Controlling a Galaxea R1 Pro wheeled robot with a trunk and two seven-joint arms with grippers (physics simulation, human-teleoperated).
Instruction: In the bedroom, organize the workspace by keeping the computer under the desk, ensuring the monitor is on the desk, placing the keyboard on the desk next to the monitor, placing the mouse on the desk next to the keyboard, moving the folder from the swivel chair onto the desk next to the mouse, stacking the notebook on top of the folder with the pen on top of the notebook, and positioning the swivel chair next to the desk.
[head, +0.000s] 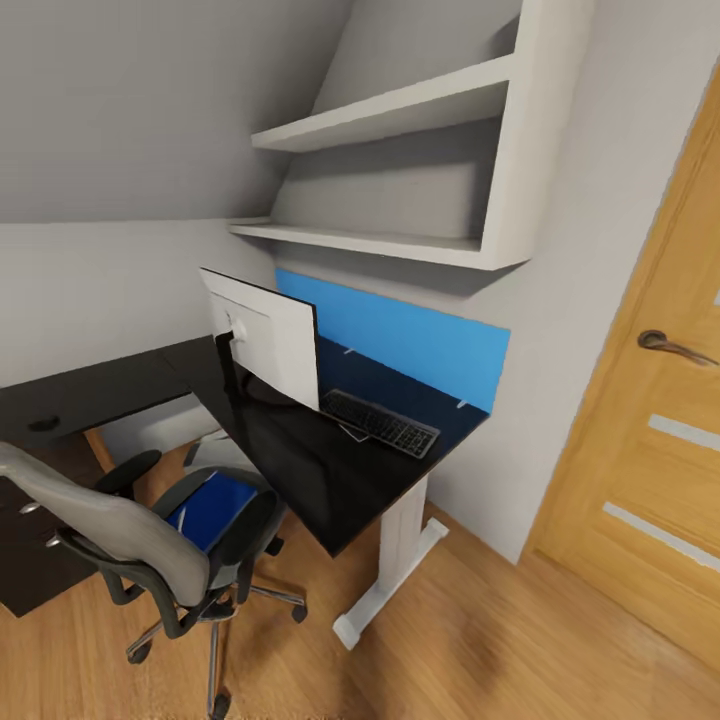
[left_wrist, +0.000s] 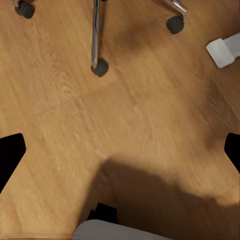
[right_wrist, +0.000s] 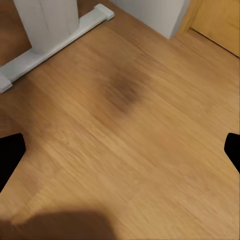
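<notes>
While both grippers, left (left_wrist: 120, 150) and right (right_wrist: 120, 150), hang spread and empty over floor | folder (head: 213, 507) lies on swivel chair (head: 120, 530) seat beside desk (head: 330, 470): approach from open floor by door side, mind armrests | keyboard (head: 380, 422) and monitor (head: 262, 338) already on desk, bare desktop near front edge for folder

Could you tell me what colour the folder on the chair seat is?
Bright blue folder; clearest in the head view.
</notes>
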